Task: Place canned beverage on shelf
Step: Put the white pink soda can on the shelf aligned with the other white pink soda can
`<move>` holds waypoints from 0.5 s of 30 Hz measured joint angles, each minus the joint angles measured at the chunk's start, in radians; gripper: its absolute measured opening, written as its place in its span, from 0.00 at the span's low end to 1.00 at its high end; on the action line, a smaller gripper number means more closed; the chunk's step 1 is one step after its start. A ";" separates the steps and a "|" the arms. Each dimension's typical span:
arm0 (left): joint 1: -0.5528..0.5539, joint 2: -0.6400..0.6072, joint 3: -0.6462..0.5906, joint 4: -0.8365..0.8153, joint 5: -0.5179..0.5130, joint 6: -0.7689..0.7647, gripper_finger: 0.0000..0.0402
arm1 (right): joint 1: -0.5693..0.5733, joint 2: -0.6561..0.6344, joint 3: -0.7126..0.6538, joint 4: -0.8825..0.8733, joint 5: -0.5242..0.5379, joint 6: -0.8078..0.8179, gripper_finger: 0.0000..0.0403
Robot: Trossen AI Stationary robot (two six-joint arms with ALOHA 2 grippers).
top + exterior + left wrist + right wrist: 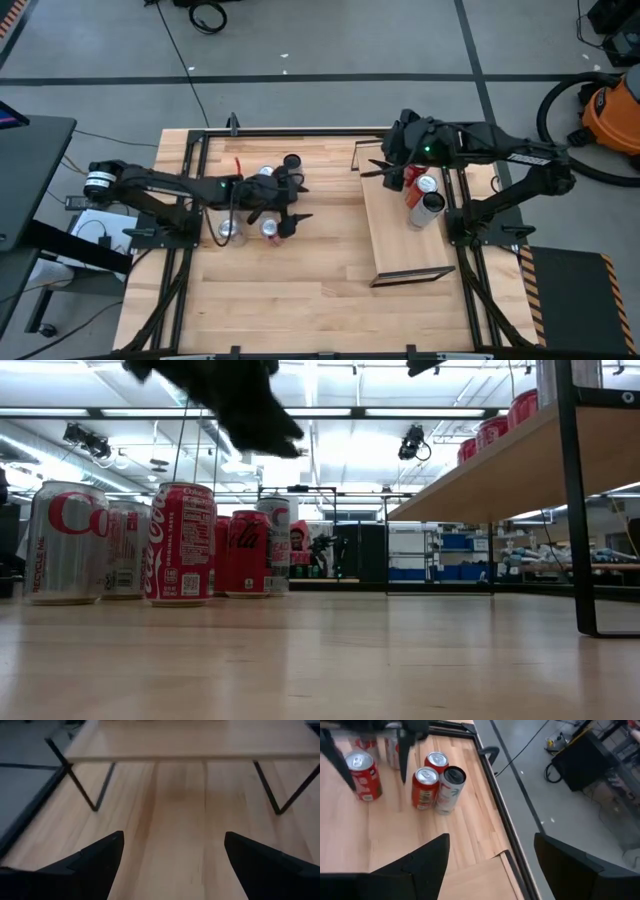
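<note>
Across the middle of the high view lies the broad light-wood plank tabletop framed by black metal rails. Right of centre on it stands the shelf, a flat rectangular pale-wood board with thin dark rims at its short ends. In the low view it sits raised on slim dark legs at the right of the frame.

The dark left arm reaches in from the left edge. The left gripper hangs above the table just left of centre, among the cans there. In its own wrist view its fingers stand wide apart with only bare wood between them.

The dark right arm bends in from the right. The right gripper is over the upper left corner of the shelf. Its fingers are spread, and nothing is between them.

A tight cluster of red and silver beverage cans stands on the upper right part of the shelf, just beside the right gripper but not touching it. More loose red and silver cans stand on the tabletop at centre left, around the left gripper, well apart from the shelf.
</note>
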 joint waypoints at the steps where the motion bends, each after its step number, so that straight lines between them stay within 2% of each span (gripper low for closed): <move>1: 0.000 -0.001 0.040 -0.064 -0.004 -0.005 0.89 | 0.000 0.000 0.000 0.002 -0.002 -0.004 0.74; 5: 0.022 0.002 0.143 -0.321 -0.043 -0.007 0.89 | 0.000 0.000 0.000 -0.034 -0.029 0.000 0.74; 10: 0.126 0.002 0.174 -0.411 -0.057 0.004 0.89 | 0.015 -0.003 0.000 -0.048 -0.053 -0.002 0.74; 15: 0.238 0.005 0.187 -0.402 -0.023 0.071 0.89 | 0.016 -0.003 0.000 -0.048 -0.047 -0.004 0.74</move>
